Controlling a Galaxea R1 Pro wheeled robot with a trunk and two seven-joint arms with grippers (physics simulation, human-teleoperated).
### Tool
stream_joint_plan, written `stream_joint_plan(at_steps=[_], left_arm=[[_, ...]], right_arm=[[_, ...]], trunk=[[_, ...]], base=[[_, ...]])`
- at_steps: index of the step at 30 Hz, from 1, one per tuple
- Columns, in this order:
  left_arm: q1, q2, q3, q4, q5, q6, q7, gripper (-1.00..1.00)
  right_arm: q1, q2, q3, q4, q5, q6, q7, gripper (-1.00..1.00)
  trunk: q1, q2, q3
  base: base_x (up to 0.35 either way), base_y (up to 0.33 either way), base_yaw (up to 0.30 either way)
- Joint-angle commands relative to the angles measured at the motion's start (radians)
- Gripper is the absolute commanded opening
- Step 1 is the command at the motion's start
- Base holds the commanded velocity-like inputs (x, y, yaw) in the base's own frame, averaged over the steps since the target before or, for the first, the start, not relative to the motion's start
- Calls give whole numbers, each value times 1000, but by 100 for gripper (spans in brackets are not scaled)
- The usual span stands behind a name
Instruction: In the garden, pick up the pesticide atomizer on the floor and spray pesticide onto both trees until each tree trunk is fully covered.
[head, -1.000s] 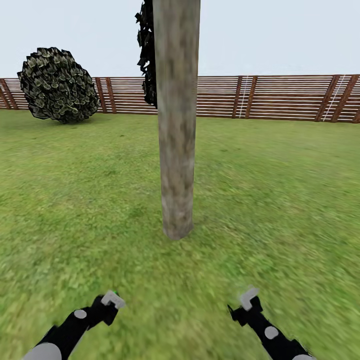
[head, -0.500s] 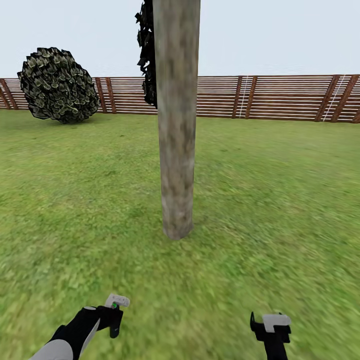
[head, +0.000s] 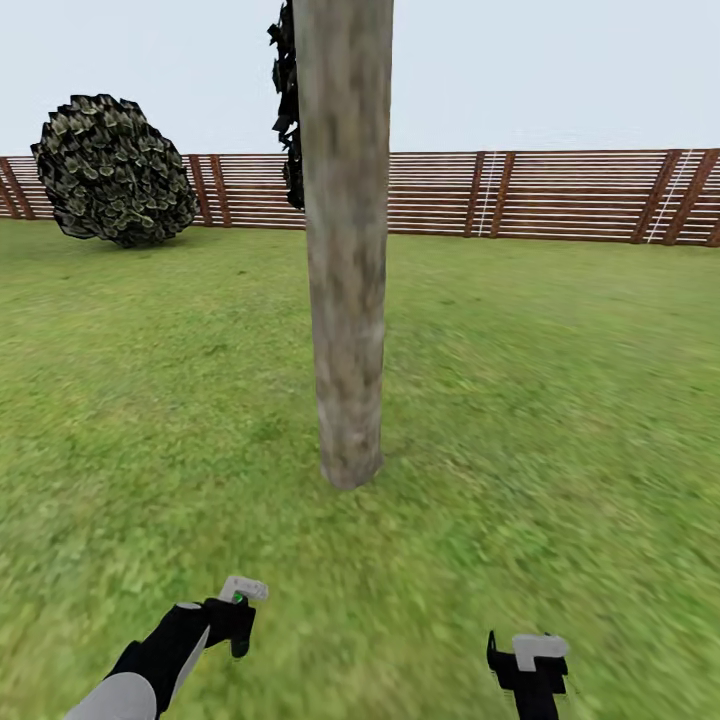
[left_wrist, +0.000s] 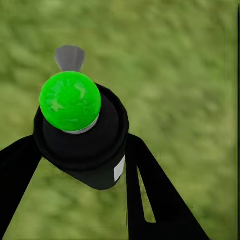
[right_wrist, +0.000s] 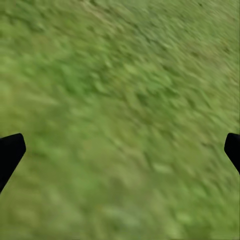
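One thick pale tree trunk (head: 346, 250) rises from the lawn (head: 560, 380) in the head view, ahead of both arms; a round bush (head: 112, 170) sits by the slatted fence (head: 560, 195). Left wrist view: the left gripper (left_wrist: 80, 165) jaws clamp the pesticide atomizer (left_wrist: 82, 132), a dark bottle with a green top. Right wrist view: the right gripper (right_wrist: 120, 150) jaws stand wide apart over grass.

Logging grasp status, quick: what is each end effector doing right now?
Left end effector: closed on the pesticide atomizer.
Right end effector: open, holding nothing, above grass.
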Motion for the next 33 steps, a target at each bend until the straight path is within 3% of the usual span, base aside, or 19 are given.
stream_joint_plan(at_steps=[1,10,20,24,29,31,32,33], left_arm=[[0,-2,9,-4,-7,5,-8,-100],[2,-12,12,-75,-5,6,-8,-100],[-2,-25,14,-100,-4,12,-8,-100],[-16,-49,11,-147,-1,100,-13,-100],[-79,-53,11,-183,12,209,-18,-100],[-96,-52,12,-186,14,224,-18,-100],[-116,-38,8,-274,12,317,-18,-100],[-114,-37,9,-288,12,323,-18,-100]], right_arm=[[-1,2,-7,1,10,-2,-4,100],[-1,3,-9,1,6,-2,-5,100],[-1,3,-9,1,6,-2,-5,100],[-1,3,-9,1,6,-2,-5,100],[-1,3,-9,1,6,-2,-5,100],[-1,3,-9,1,6,-2,-5,100],[-1,3,-9,3,10,-2,-2,100],[-1,3,-9,3,11,-1,-2,100]], trunk=[[0,0,-1],[0,0,-1],[0,0,-1],[0,0,-1],[0,0,-1],[0,0,-1],[0,0,-1],[0,0,-1]], base=[[233,-185,0],[63,-255,-236],[-130,-131,-296],[-7,-4,-297],[-1,-1,-296],[0,0,-241],[0,0,-1],[0,0,0]])
